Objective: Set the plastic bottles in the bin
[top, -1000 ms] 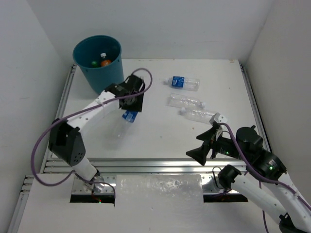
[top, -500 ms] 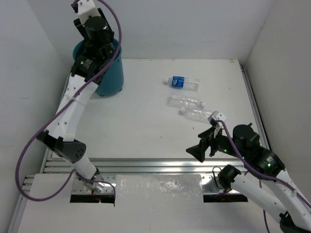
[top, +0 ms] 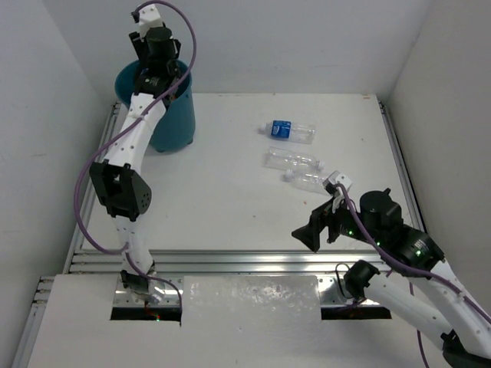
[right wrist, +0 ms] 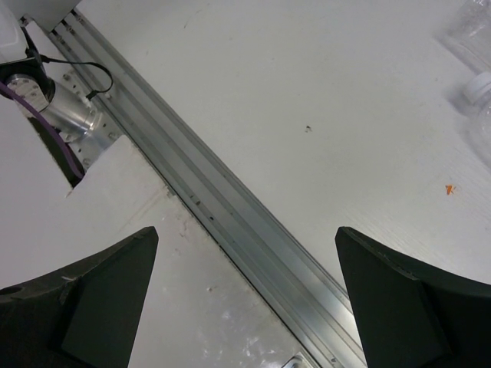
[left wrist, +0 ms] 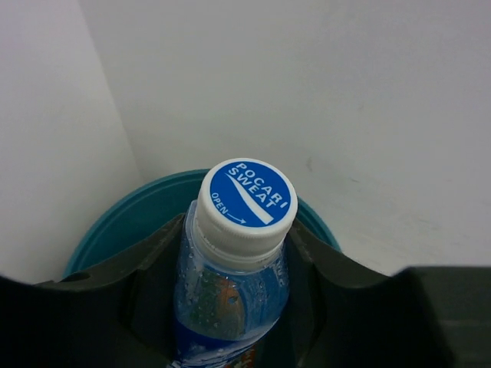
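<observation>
My left gripper (top: 157,77) hangs over the teal bin (top: 178,123) at the far left corner. In the left wrist view it (left wrist: 234,307) is opening around a clear blue-labelled bottle (left wrist: 230,291) with a white and blue cap, above the bin's rim (left wrist: 115,226). A blue-labelled bottle (top: 291,131) and two clear unlabelled bottles (top: 295,160) (top: 310,181) lie on the table right of centre. My right gripper (top: 308,236) is open and empty near the front rail; a clear bottle's cap (right wrist: 479,88) shows at the right edge of its wrist view.
White walls close in the table on the left, back and right. An aluminium rail (top: 230,257) runs along the front edge, also in the right wrist view (right wrist: 230,222). The left arm's base and cable (right wrist: 46,92) sit near the front left.
My left arm has swung the blue-labelled bottle from mid-table up and back over the bin. My right gripper has barely moved.
</observation>
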You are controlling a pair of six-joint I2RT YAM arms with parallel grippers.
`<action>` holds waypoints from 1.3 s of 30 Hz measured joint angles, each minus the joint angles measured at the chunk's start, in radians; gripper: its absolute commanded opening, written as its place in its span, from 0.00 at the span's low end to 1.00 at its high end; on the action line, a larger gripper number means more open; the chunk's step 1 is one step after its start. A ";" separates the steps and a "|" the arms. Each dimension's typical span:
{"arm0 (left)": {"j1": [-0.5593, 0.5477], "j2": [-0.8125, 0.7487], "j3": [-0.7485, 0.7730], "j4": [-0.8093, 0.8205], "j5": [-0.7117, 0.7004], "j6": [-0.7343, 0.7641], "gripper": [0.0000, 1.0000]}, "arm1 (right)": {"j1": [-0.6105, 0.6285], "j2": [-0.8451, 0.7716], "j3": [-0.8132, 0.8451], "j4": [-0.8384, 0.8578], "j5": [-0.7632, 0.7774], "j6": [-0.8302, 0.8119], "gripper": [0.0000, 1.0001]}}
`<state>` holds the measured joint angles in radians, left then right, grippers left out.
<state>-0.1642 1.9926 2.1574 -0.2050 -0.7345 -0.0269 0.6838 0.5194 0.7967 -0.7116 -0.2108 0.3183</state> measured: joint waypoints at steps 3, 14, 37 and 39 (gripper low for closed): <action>-0.002 0.005 0.021 0.007 0.030 -0.005 0.98 | 0.000 0.020 -0.014 0.024 0.000 0.005 0.99; 0.002 -0.043 0.022 -0.222 0.132 -0.151 1.00 | -0.002 0.451 0.019 0.070 0.161 -0.013 0.99; -0.006 -1.133 -1.252 -0.311 0.595 -0.306 1.00 | -0.284 1.286 0.358 0.229 0.472 -0.579 0.94; -0.006 -1.149 -1.293 -0.315 0.593 -0.296 1.00 | -0.292 1.291 0.355 0.254 0.472 -0.599 0.92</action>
<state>-0.1699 0.8433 0.8642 -0.5205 -0.1417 -0.3225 0.3916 1.8103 1.1515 -0.4576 0.2607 -0.2810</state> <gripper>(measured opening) 0.995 0.939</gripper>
